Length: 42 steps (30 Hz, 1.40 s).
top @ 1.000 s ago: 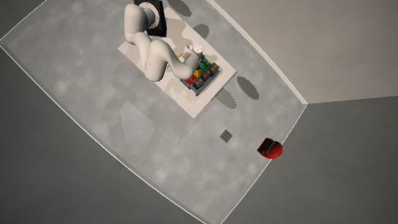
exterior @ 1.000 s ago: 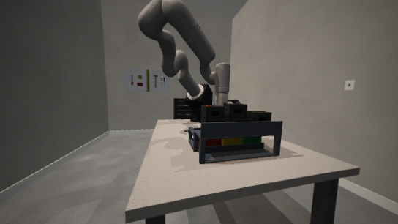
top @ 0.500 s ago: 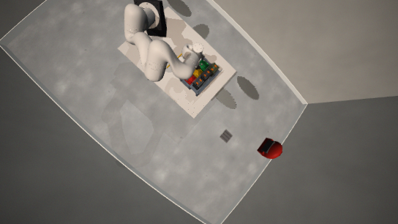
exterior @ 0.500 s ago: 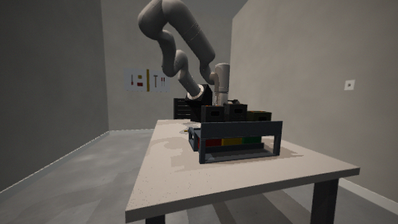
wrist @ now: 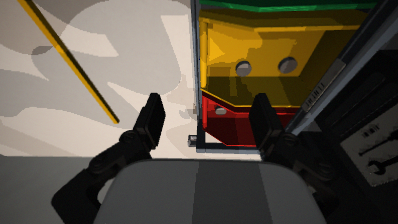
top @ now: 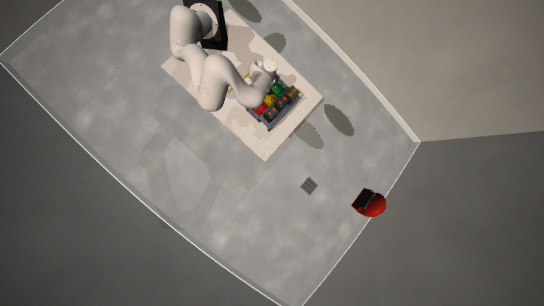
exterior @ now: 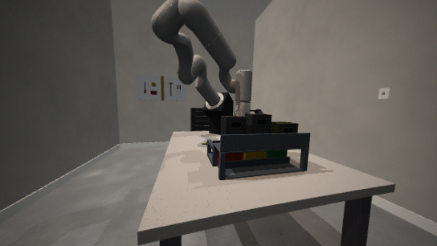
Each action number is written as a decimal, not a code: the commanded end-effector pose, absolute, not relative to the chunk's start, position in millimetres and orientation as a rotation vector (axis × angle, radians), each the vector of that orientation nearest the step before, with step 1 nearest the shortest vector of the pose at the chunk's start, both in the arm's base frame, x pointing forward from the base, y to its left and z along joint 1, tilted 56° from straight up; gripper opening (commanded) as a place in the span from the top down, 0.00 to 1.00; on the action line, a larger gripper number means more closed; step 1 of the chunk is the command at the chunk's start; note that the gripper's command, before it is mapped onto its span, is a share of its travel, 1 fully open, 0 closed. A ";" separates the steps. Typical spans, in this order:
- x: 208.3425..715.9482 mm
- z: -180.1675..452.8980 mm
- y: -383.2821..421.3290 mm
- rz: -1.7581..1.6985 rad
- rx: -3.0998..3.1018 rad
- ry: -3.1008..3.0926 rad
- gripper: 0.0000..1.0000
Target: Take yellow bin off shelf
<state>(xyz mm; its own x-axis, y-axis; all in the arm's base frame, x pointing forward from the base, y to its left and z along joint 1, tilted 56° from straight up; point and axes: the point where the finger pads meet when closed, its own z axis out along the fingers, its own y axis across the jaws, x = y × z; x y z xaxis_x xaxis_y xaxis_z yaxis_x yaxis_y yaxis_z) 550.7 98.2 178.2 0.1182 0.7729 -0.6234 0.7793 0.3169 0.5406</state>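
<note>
The yellow open bin [wrist: 260, 60] [exterior: 257, 154] sits on the lower level of the dark shelf, between a red bin [wrist: 235, 122] and a green bin [wrist: 285, 6]. Two round grey parts [wrist: 265, 66] lie inside it. In the exterior and top views the yellow bin shows in the middle of the row [exterior: 257, 155] and from above [top: 270, 100]. My gripper [wrist: 206, 104] is open and empty. It hovers above the shelf's front edge, over the red bin's front corner. One finger is over the table, the other over the red bin.
A thin yellow rod [wrist: 70, 60] lies on the table left of the shelf. Dark bins [exterior: 257, 122] stand on the shelf's upper level. A red object [top: 370, 202] lies on the floor far from the table.
</note>
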 end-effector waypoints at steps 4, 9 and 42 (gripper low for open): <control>549.3 177.4 98.0 -0.008 1.434 1.630 0.00; 549.3 177.4 98.0 -0.008 1.434 1.630 0.00; 566.8 159.8 81.2 -0.008 1.434 1.630 0.00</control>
<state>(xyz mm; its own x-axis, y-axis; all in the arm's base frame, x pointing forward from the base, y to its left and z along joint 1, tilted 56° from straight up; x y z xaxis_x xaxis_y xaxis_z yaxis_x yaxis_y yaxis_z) 566.4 80.8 159.6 0.1180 0.7728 -0.6236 0.7796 0.3169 0.5402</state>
